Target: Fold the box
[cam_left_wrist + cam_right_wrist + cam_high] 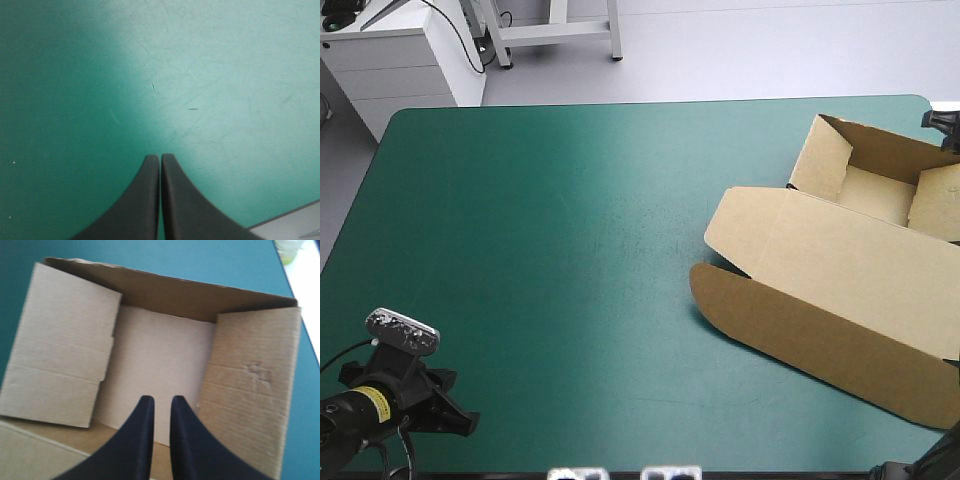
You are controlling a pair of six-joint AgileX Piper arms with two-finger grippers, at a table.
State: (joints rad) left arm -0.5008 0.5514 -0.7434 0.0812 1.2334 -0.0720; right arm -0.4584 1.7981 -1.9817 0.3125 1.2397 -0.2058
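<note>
Left gripper (160,156) pinched together, empty, over teal-green table cover (550,250); right gripper (162,400) a slit apart, empty, above tray floor. Brown cardboard box (820,270) at table's right: open tray, side walls up, lid flat.

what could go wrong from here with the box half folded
1. The box lies close to the table's right edge; a push from the right gripper, now above the tray with nothing between its fingers, could slide it off.
2. The left gripper is shut over bare teal-green cover, far from the box, so nothing steadies it.
3. The side walls stand raised while the lid lies flat; unlocked, they may fall back.
</note>
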